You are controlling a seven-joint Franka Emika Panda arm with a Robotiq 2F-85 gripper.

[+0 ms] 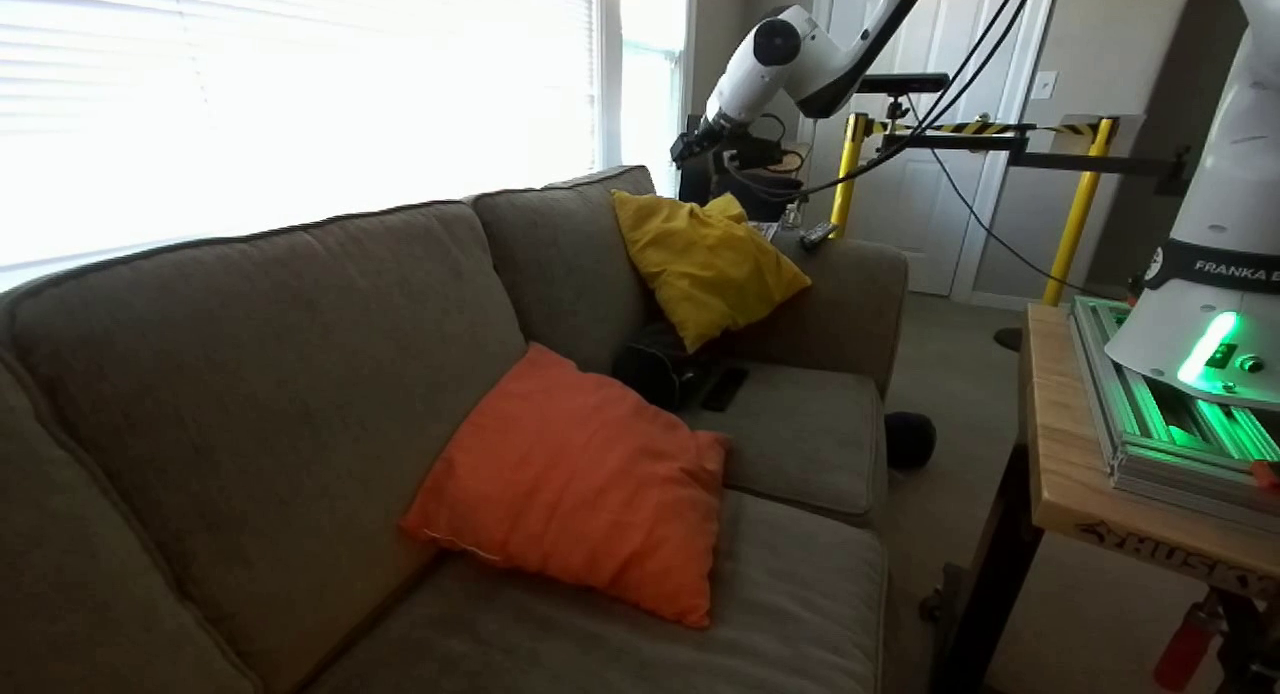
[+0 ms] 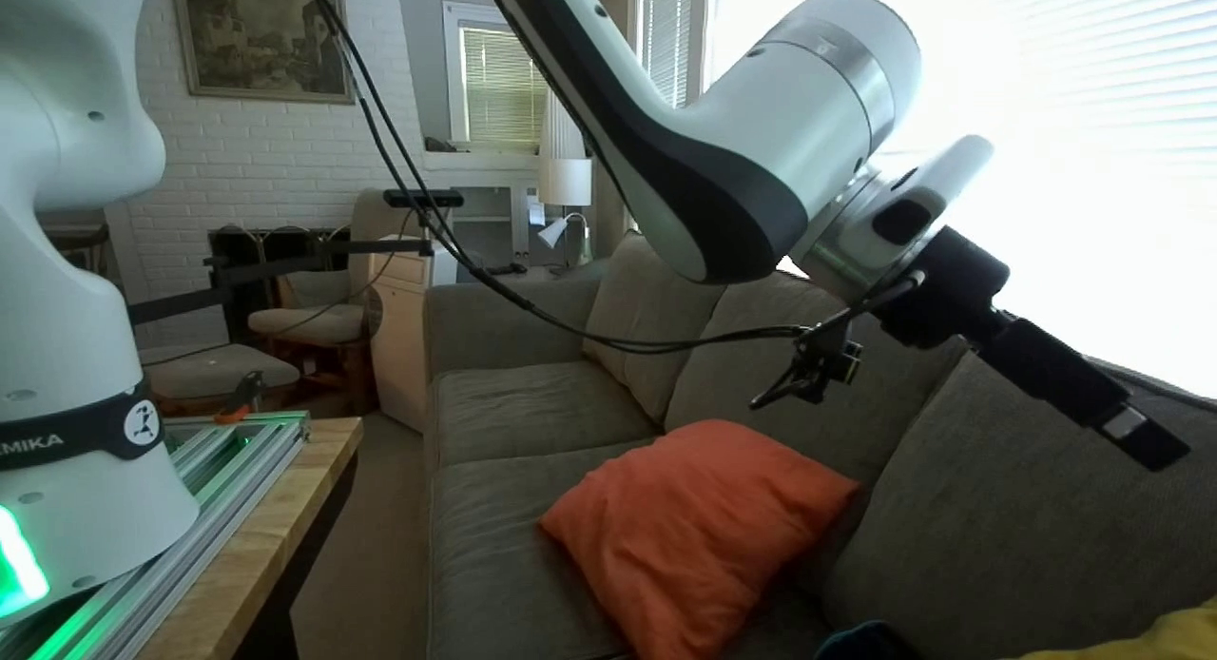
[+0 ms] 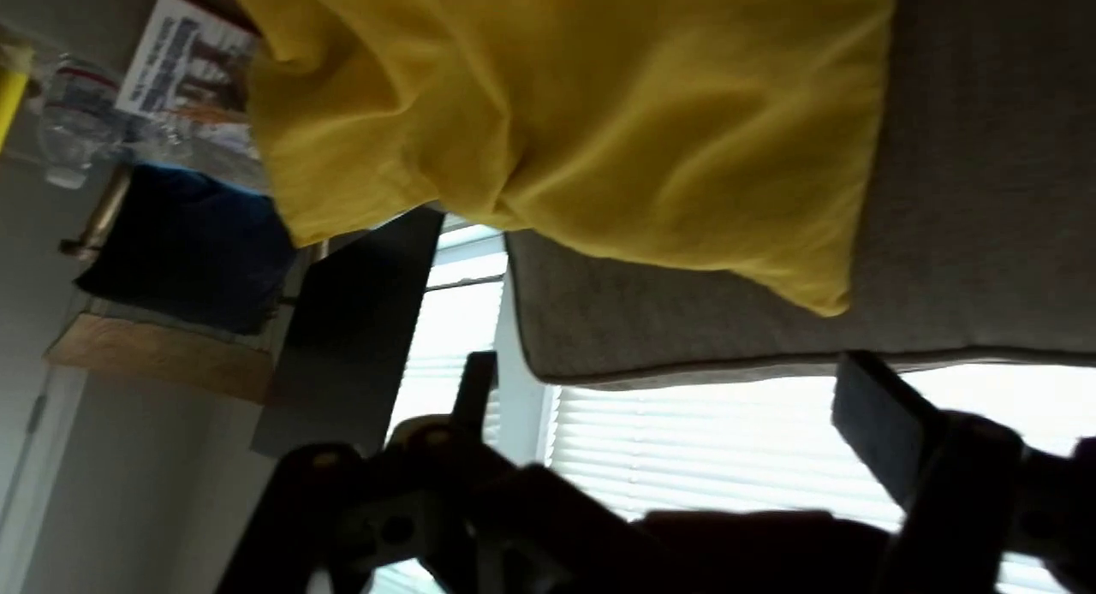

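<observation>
My gripper (image 3: 672, 389) is open in the wrist view, its two black fingers wide apart with nothing between them. It also shows in both exterior views (image 1: 688, 146) (image 2: 1141, 434), raised by the sofa's backrest. The yellow pillow (image 3: 599, 123) is nearest, beyond the fingertips and apart from them in the wrist view. In an exterior view the yellow pillow (image 1: 705, 264) leans in the sofa's far corner, below the gripper. Only its edge (image 2: 1155, 641) shows in an exterior view. The orange pillow (image 1: 590, 484) lies on the seat and shows in both exterior views (image 2: 704, 527).
The grey-brown sofa (image 1: 270, 374) stands along a bright window with blinds (image 1: 300, 84). A black item (image 1: 648, 369) and a dark flat object (image 1: 725, 388) lie on its seat. A remote (image 1: 817, 235) rests on the armrest. A bottle (image 3: 77, 119) and magazine (image 3: 188, 72) are beside the yellow pillow.
</observation>
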